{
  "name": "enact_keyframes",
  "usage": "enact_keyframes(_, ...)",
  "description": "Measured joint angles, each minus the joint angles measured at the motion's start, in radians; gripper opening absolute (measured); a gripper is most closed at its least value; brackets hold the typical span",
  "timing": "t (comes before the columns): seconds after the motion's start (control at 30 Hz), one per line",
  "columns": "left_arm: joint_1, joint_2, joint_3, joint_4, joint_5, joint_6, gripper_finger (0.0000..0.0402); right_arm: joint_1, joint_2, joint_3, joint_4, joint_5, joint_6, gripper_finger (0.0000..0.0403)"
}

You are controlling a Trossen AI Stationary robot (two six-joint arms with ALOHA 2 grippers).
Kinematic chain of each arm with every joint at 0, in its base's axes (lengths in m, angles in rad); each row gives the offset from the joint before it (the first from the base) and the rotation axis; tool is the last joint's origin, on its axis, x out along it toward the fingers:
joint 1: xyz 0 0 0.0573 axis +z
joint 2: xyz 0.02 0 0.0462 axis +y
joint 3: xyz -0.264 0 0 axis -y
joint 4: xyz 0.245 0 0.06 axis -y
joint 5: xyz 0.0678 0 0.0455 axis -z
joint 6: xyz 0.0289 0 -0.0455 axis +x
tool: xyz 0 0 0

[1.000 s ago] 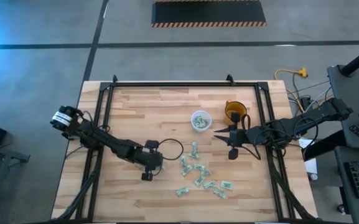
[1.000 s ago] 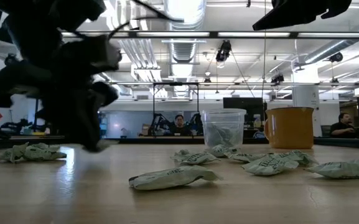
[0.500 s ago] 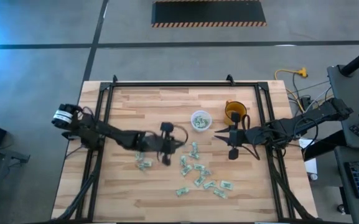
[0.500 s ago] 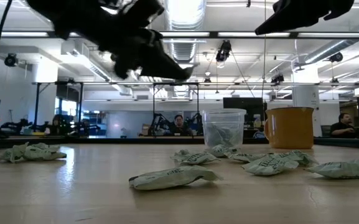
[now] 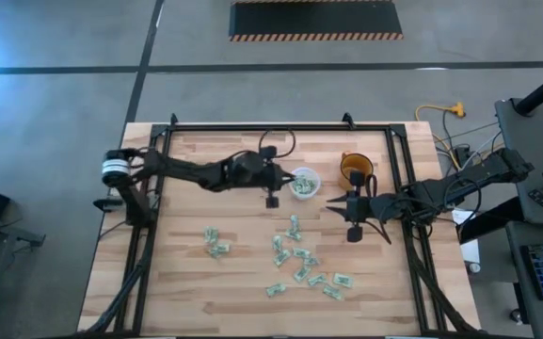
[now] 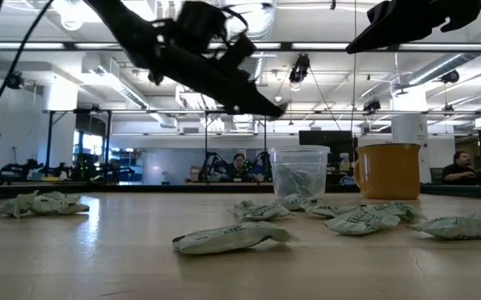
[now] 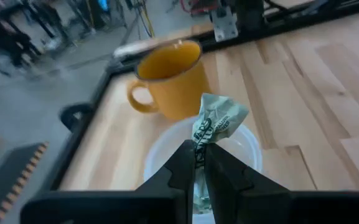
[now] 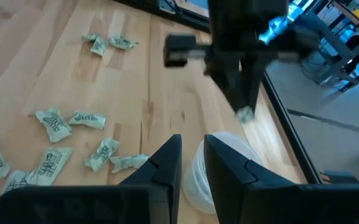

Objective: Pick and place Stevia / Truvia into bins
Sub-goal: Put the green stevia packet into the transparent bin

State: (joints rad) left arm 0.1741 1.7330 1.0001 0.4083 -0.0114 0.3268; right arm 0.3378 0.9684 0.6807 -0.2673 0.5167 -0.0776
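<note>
High view shows the left gripper (image 5: 272, 200) pinching a pale green paper sachet (image 7: 213, 122) just beside the translucent plastic cup (image 5: 303, 182); releasing over it seems next. Right gripper (image 5: 346, 217) waits nearby, fingers slightly apart.

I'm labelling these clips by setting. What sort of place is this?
Probably a robotics lab or workshop: a wooden table in a black frame on a bare concrete floor, exposed ducts and strip lights overhead, and people seated at desks in the open room behind.
</note>
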Motion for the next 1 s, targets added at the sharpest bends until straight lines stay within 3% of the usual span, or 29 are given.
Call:
enact_keyframes(0.2,0.015,0.144,0.119,-0.009,0.028,-0.006,0.0015,0.007,0.0,0.0,-0.009,-0.002,0.0,0.0059)
enact_keyframes(0.43,0.028,0.176,0.192,-0.124,0.024,-0.032,0.0019,0.014,0.0,0.0,-0.018,-0.002,-0.001,0.0059)
enact_keyframes(0.8,0.028,0.146,0.189,-0.167,0.023,-0.034,0.0124,0.016,0.0,0.0,-0.023,-0.002,0.041,0.0059)
enact_keyframes(0.9,0.021,0.12,0.193,-0.231,0.028,-0.036,0.0146,0.015,0.0,-0.004,-0.056,-0.099,0.111,0.0059)
enact_keyframes(1.0,0.005,0.07,0.194,-0.355,0.053,-0.036,0.0158,0.017,0.001,-0.026,-0.095,-0.327,0.181,0.0059)
